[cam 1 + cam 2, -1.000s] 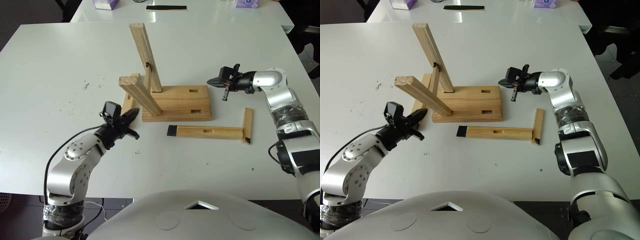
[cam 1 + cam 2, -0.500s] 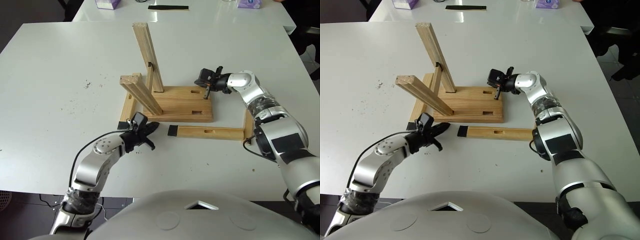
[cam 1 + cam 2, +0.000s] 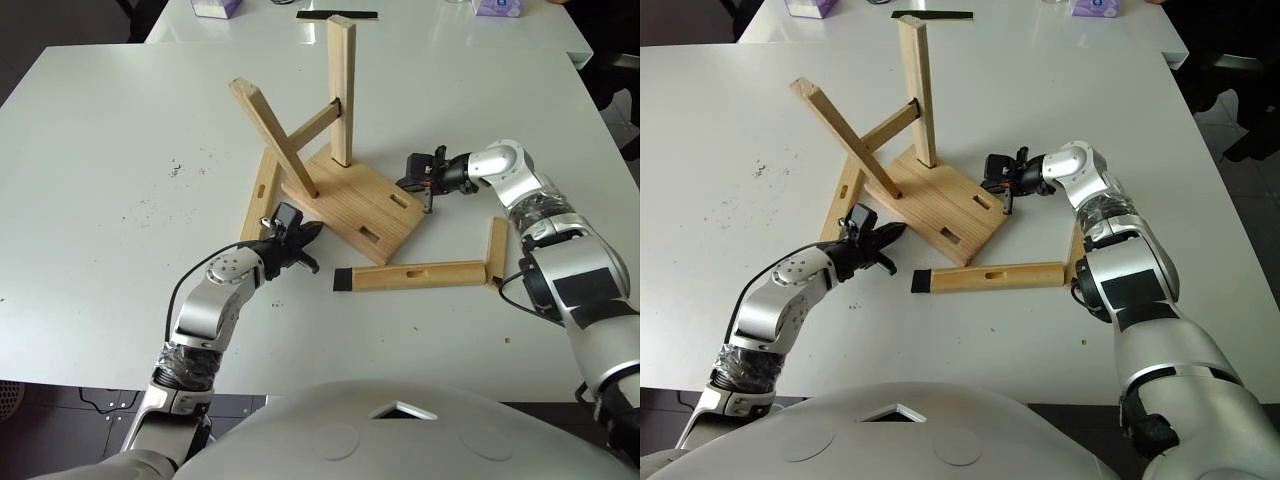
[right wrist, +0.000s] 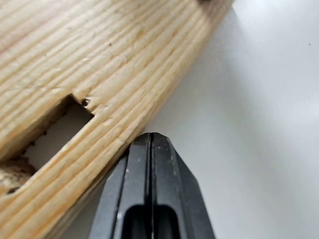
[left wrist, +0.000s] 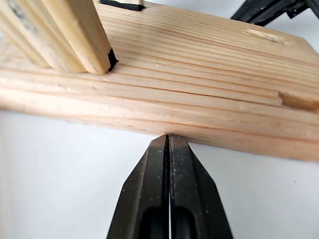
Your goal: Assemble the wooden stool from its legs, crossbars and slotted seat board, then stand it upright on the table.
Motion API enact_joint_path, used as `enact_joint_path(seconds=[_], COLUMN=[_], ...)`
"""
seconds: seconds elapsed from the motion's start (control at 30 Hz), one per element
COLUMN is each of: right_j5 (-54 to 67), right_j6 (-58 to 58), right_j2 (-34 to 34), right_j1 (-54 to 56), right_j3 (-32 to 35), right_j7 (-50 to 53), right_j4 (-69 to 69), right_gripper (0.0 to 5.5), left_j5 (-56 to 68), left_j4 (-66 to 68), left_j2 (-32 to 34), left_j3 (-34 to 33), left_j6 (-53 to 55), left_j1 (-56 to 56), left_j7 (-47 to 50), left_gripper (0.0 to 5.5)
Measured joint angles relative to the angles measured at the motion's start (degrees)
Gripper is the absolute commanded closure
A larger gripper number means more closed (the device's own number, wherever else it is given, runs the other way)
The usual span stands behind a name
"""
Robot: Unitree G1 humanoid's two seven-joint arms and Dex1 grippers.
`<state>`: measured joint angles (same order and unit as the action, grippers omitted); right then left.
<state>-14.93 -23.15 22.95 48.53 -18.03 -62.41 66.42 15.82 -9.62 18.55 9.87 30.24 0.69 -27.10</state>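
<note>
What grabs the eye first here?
Mid-table, the slotted seat board carries an upright leg and a tilted leg, joined by a crossbar. The left gripper and right gripper, fingers shut, have their tips at the board's near-left and far-right edges. A loose L-shaped leg piece lies flat just in front of the board.

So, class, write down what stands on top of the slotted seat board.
An upright leg and a leaning leg stand in the seat board, joined by a crossbar. Two slots are empty. The leg ends inside the board are hidden.
</note>
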Motion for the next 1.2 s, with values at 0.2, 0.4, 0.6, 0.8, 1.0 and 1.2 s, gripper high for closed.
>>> enact_joint_path(seconds=[0.2,0.4,0.6,0.8,1.0,1.2], right_j5=[3.9,8.0,10.4,10.6,10.8,12.6], right_j6=[2.5,9.7,16.8,20.0,20.7,21.5], right_j2=[0.3,1.5,1.9,1.4,1.4,2.5], right_j1=[-6.1,-16.2,-22.9,-24.8,-24.8,-25.3], right_j3=[1.6,2.4,2.5,2.0,1.5,2.7], right_j7=[-3.5,-5.4,-4.4,-3.3,-3.2,-2.5], right_j4=[-8.7,-25.3,-36.8,-40.9,-41.6,-43.4], right_gripper=[5.47,5.47,5.47,5.47,5.47,5.47], left_j5=[-1.2,-1.6,-1.8,-2.4,-2.5,-2.3], left_j4=[2.0,3.2,5.3,10.1,12.1,9.1], left_j2=[1.5,2.5,2.5,1.7,0.7,-0.2], left_j3=[-0.9,-2.0,-3.0,-3.7,-4.6,-6.0], left_j6=[-0.9,-1.1,-1.5,-2.5,-3.8,-3.8], left_j1=[-1.7,-2.4,-3.8,-7.4,-8.2,-6.3], left_j7=[-0.8,-1.2,-1.8,-2.1,-2.1,-1.5], left_gripper=[5.5,5.5,5.5,5.5,5.5,5.5])
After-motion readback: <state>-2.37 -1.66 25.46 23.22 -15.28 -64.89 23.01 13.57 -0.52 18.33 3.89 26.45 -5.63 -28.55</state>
